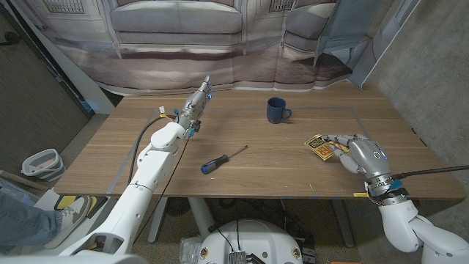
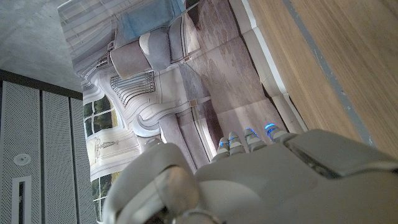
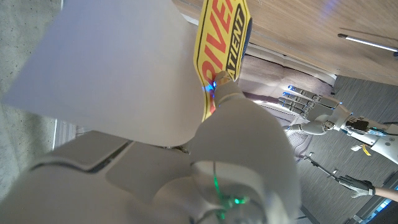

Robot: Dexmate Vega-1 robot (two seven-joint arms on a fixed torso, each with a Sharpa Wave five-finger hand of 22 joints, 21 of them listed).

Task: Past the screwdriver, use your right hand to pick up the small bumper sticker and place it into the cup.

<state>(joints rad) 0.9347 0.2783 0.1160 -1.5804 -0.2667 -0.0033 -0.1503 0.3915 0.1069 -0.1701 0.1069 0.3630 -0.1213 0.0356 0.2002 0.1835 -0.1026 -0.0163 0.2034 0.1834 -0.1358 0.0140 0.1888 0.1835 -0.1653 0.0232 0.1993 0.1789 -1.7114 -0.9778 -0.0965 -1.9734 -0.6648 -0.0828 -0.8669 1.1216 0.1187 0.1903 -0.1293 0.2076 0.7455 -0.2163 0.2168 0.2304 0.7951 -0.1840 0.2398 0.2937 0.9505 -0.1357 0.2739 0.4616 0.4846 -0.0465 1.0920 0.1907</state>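
Observation:
The small bumper sticker (image 1: pixel 320 147), yellow with red letters, is at the table's right side, pinched at its edge by my right hand (image 1: pixel 360 154). In the right wrist view the sticker (image 3: pixel 225 34) bends up against the hand, white back showing, with a fingertip (image 3: pixel 221 87) pressed on it. The dark blue cup (image 1: pixel 276 111) stands upright toward the back, left of and beyond the sticker. The blue-handled screwdriver (image 1: pixel 222 159) lies in the middle of the table; its shaft (image 3: pixel 367 40) shows in the right wrist view. My left hand (image 1: pixel 192 107) hovers at the back left, fingers stretched out, holding nothing.
The wooden table (image 1: pixel 293 172) has tape lines along its edges. A printed backdrop (image 1: pixel 220 37) hangs behind the far edge. A white bin (image 1: pixel 40 163) stands on the floor left of the table. My left hand (image 3: pixel 316 107) also shows in the right wrist view.

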